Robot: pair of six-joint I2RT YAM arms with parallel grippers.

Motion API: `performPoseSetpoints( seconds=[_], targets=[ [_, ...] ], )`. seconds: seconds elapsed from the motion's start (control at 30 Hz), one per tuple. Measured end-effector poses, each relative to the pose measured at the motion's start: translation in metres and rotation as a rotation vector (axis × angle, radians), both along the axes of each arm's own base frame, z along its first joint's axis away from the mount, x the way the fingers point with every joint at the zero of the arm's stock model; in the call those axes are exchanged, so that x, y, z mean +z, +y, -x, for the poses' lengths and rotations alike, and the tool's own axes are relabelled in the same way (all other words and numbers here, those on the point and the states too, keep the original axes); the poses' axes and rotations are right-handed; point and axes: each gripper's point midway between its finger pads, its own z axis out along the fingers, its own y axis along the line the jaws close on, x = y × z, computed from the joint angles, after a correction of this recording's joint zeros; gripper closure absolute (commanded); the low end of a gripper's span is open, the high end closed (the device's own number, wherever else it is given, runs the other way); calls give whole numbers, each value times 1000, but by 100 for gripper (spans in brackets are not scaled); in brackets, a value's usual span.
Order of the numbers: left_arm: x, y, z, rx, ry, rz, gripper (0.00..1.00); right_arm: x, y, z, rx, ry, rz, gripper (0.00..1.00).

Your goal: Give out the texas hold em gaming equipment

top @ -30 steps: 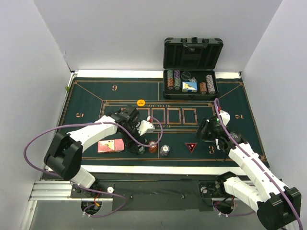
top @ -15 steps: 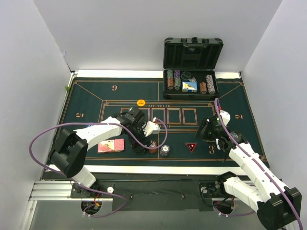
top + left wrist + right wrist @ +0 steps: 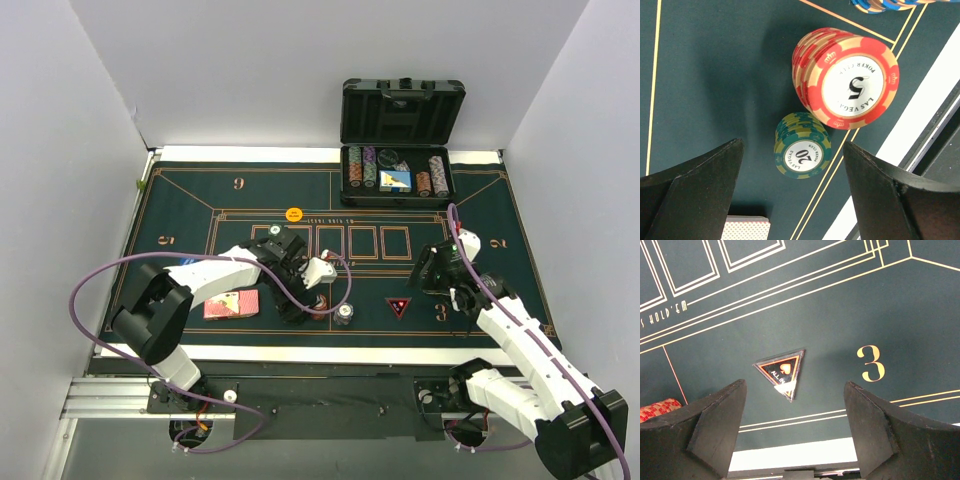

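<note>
**Top view:** In the past second the left arm has shifted a little to the right near the near edge of the felt mat. Its elbow is folded, and the left tool (image 3: 297, 300) now hangs over the short row of chip stacks. The playing cards (image 3: 231, 304) lie just to their left and the grey stack (image 3: 343, 315) sits clear on the right. The right arm has barely stirred, with the right tool (image 3: 435, 270) poised near the triangular marker (image 3: 398, 307). An orange button disc (image 3: 293, 214) lies farther up the mat. Most chips sit racked in the open case (image 3: 402, 110), so the share-out looks far from done.

**Left wrist view:** The tool points straight down, spread wide and empty, straddling the green stack (image 3: 801, 146). The red stack (image 3: 847, 80) stands just beside it. Picking up the green stack looks the likely next move.

**Right wrist view:** The tool stands well apart, holding nothing, above the marker on bare felt.
</note>
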Motion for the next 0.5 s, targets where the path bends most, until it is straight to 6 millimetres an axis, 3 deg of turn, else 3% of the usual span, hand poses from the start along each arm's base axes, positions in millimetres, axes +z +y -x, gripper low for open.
performPoseSetpoints(
  seconds=[0.3,0.5],
  targets=[
    [-6,0,7,-6,9,-5,21,0,0,0,-1,2,1,27],
    [-10,1,6,4,1,-8,43,0,0,0,-1,2,0,27]
  ],
)
